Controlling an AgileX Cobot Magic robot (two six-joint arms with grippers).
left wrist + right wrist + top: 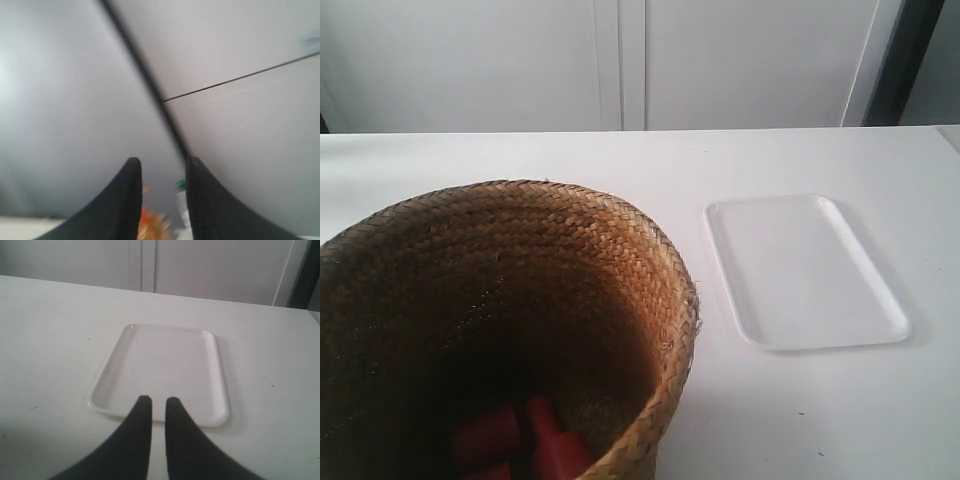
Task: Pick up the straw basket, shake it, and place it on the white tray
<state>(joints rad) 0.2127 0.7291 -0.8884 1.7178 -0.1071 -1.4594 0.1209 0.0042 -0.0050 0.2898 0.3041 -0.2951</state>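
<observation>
The straw basket (550, 260) fills the exterior view's lower left, very close to the camera, its braided rim tilted and its inside dark. The white tray (805, 270) lies bare on the table to its right, apart from it. My right gripper (158, 400) hovers low over the table, well short of the white tray (165, 360), its fingers almost together with nothing between them. My left gripper (162, 162) points at blurred grey wall panels, fingers apart and holding nothing; no basket shows in its view. Neither gripper appears in the exterior view.
Red objects (520, 440) lie at the bottom of the basket. The white table (770, 160) runs back to pale cabinet doors (620, 60). Blurred orange (152, 225) and green (180, 186) shapes show far off between the left fingers.
</observation>
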